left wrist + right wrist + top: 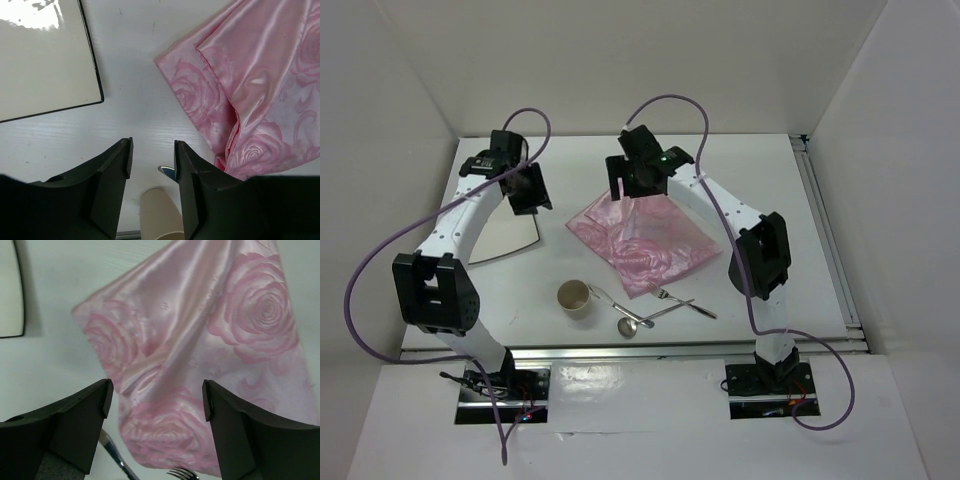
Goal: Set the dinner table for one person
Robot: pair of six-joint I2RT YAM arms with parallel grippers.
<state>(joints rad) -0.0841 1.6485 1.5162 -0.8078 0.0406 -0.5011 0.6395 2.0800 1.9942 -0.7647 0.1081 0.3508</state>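
The dinner table (760, 170) is a white tabletop with aluminium rails. A crumpled shiny pink rose-patterned cloth (645, 240) lies at its middle. A white square plate (505, 238) lies to the left. A cream cup (574, 298) stands near the front, with a spoon (627, 327) and a fork (685, 300) crossed beside it. My left gripper (525, 190) hovers open above the bare table between the plate (45, 60) and the cloth (250, 90). My right gripper (632, 180) hangs open above the cloth's (200, 340) far left corner. Neither holds anything.
In the left wrist view the cup (160, 215) and a knife tip (169, 171) show between the fingers (112, 175), lower down. Fork tines (182, 472) and a utensil handle (112, 452) lie just past the cloth's near edge. White walls enclose the table.
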